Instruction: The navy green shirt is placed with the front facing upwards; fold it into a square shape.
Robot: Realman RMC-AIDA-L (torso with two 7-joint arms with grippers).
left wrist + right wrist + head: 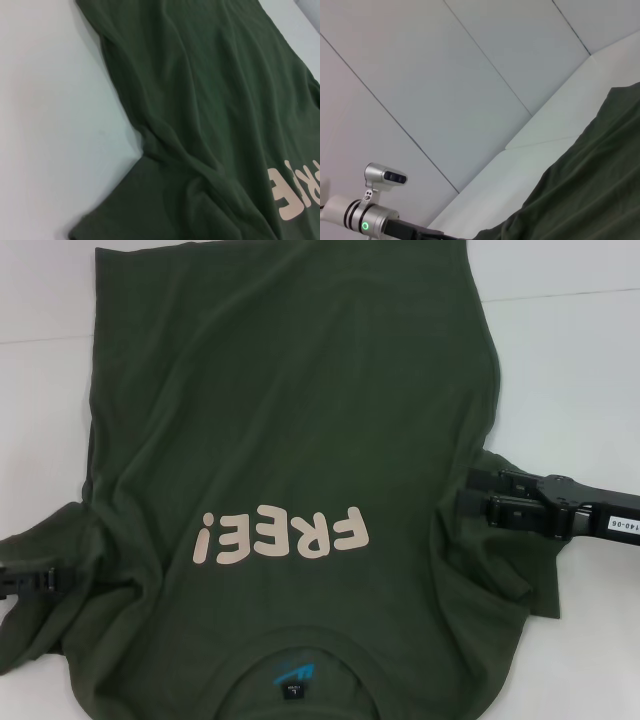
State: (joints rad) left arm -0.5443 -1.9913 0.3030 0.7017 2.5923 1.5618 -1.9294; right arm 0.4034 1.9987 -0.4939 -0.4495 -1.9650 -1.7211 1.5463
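Navy green shirt [300, 440] front-up on white table [570, 370]; left gripper [45, 583], right gripper [480, 497] at sleeves, jaws' state unclear.

navy green shirt [300, 440] cut off by head view's top and bottom edges; hem and lower collar out of frame. small label under blue logo [293, 674] too small to read. left end effector [40, 583] mostly cut off at frame edge, fingertips lost against sleeve folds. right end effector [478, 498] fingertips dark against sleeve, gap unclear. sticker on right arm [620, 525] cut by edge. left wrist view: lettering [295, 192] cut off at edge.
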